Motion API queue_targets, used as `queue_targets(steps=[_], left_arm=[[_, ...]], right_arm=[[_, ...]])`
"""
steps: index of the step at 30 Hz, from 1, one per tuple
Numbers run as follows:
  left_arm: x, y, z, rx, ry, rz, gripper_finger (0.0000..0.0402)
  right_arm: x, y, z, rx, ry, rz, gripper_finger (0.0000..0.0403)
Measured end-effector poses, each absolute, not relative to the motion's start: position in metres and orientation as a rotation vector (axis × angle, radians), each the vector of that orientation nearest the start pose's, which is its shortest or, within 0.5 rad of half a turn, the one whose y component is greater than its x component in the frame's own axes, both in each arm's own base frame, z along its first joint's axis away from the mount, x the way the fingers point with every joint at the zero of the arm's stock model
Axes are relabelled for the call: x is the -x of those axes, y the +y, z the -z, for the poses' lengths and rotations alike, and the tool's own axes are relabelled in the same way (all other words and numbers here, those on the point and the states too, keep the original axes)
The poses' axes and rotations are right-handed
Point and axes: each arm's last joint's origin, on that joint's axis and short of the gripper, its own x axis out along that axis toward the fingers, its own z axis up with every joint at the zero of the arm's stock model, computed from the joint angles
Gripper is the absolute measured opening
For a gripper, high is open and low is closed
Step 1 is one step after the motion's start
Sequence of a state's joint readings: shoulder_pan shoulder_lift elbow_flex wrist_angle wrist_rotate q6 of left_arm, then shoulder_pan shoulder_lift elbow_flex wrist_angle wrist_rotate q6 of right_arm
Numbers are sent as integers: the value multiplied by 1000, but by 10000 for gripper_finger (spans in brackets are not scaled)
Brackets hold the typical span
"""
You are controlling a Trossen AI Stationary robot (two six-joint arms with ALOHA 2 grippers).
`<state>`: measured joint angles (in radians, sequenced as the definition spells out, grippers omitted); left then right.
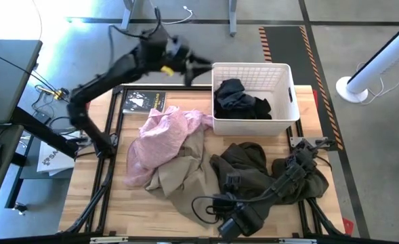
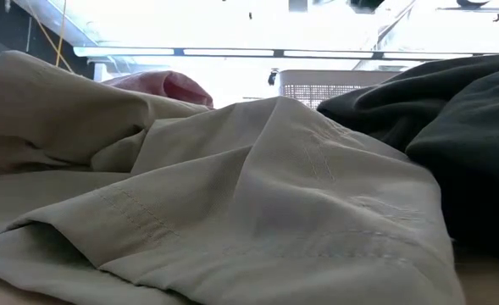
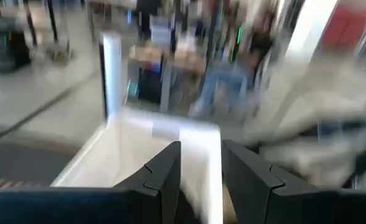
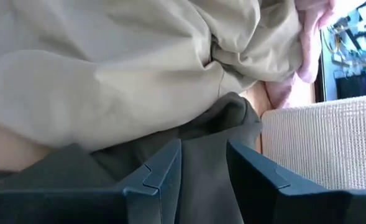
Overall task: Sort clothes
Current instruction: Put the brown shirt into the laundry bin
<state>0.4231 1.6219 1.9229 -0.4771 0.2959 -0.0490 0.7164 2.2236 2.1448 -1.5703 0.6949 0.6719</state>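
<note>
A pale pink garment [image 1: 165, 132] lies on the table, partly over a beige one [image 1: 185, 177]. A dark olive-brown garment [image 1: 253, 166] lies to their right. Black and navy clothes [image 1: 240, 100] lie in the white basket [image 1: 288, 74]. My left gripper [image 1: 200, 68] is open and empty, up in the air by the basket's far left corner; the basket's white rim [image 3: 139, 143] shows blurred past its fingers. My right gripper [image 1: 229, 183] is open, low over the olive garment [image 4: 201, 134], pointing at the beige garment [image 4: 108, 81]. My right gripper's open fingers [image 4: 164, 171] stand just over the olive garment's near part. I cannot tell whether they touch it.
A dark flat book [image 1: 145, 102] lies at the table's far left, beside the pink garment. The basket stands at the far right. In the low view the beige garment [image 2: 232, 195] fills the front, with the olive one [image 2: 452, 127] to its right. Bare wood shows at the near left.
</note>
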Motion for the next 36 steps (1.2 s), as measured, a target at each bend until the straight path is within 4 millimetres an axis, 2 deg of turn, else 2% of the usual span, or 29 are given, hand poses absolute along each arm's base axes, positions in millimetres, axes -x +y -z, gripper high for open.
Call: queue_targets(steps=[4, 8, 11, 14, 16, 19, 22, 24, 27, 30, 33, 36], left_arm=[[-276, 81, -481, 34, 371, -148, 98], [-243, 35, -462, 14, 484, -197, 84], [-223, 8, -438, 35, 516, -209, 78], [-205, -14, -409, 76, 490, -222, 76], [-198, -26, -384, 111, 466, -236, 76], [-193, -44, -344, 179, 418, -235, 76], [-191, -61, -305, 258, 357, -220, 76], [-191, -70, -276, 295, 338, -228, 76], [-190, -80, -244, 345, 277, -263, 76], [-187, -85, -217, 310, 246, -356, 76], [-181, -87, -197, 201, 235, -485, 76], [-177, -89, -183, 140, 219, -579, 76]], right_arm=[[-315, 268, -288, 489, 1044, 370, 124], [-287, 265, -333, 460, 832, 407, 124], [-265, 260, -364, 429, 671, 438, 124], [-247, 254, -386, 388, 597, 428, 124], [-239, 249, -396, 355, 583, 416, 124], [-238, 240, -404, 290, 600, 412, 124], [-247, 230, -402, 157, 676, 418, 124], [-258, 222, -396, 142, 796, 374, 124], [-278, 207, -375, 184, 986, 291, 124], [-308, 189, -346, 212, 1099, 159, 124], [-348, 173, -311, 135, 1065, -121, 124], [-382, 153, -282, 78, 881, -313, 124]])
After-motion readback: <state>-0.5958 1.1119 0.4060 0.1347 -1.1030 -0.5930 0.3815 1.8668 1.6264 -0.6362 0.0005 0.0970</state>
